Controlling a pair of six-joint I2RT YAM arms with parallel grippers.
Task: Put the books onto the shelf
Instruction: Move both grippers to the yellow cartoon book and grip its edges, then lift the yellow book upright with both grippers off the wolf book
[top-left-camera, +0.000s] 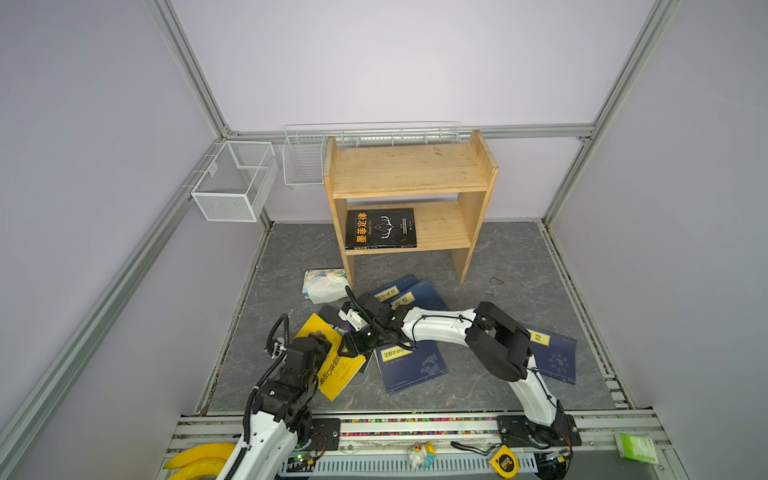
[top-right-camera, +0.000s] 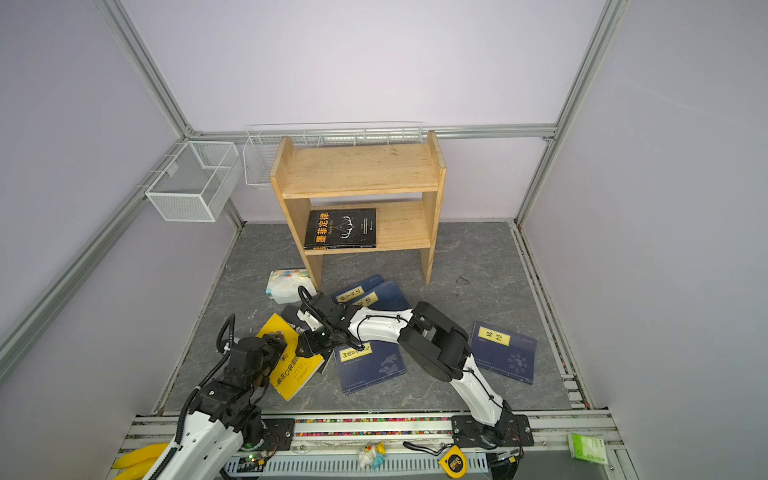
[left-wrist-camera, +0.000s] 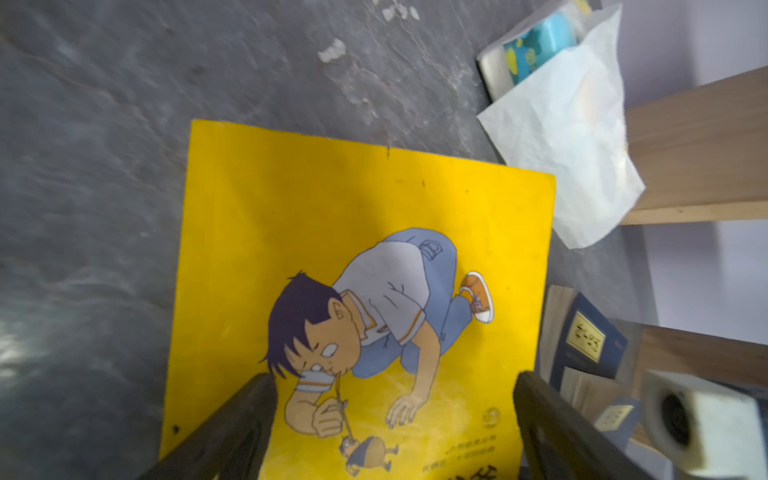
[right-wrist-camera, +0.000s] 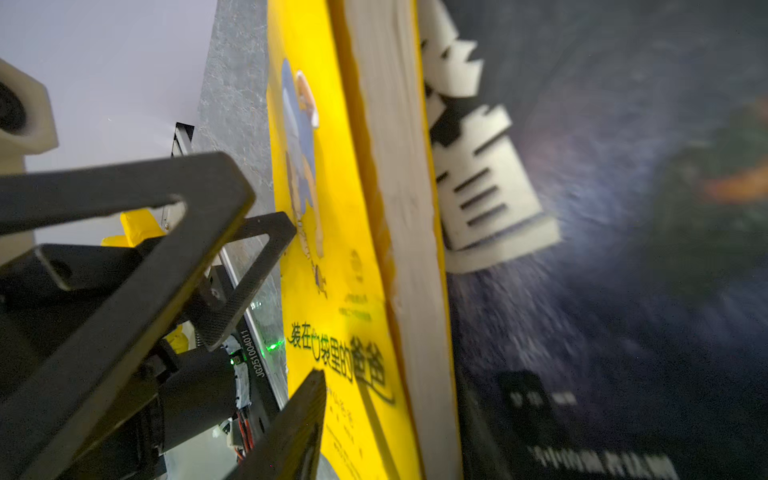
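A yellow book (top-left-camera: 336, 370) (left-wrist-camera: 365, 208) lies on the grey floor, partly over a black book (right-wrist-camera: 582, 291). My left gripper (top-left-camera: 322, 338) (left-wrist-camera: 395, 376) hovers open just above its cover. My right gripper (top-left-camera: 352, 350) reaches across to the yellow book's right edge. One finger (right-wrist-camera: 307, 399) stands by the cover and the other is hidden past the page edge. Another black book (top-left-camera: 380, 228) lies on the lower board of the wooden shelf (top-left-camera: 409, 170). Navy books lie at the floor's middle (top-left-camera: 409, 363), right (top-left-camera: 555, 355) and by the shelf (top-left-camera: 411, 293).
A white floral packet (top-left-camera: 324, 284) lies by the shelf's left leg. Two wire baskets (top-left-camera: 235, 180) (top-left-camera: 303, 162) hang on the back left. On the front rail sit bananas (top-left-camera: 199, 457), a small toy (top-left-camera: 422, 453), a tape measure (top-left-camera: 505, 461) and a green box (top-left-camera: 636, 446).
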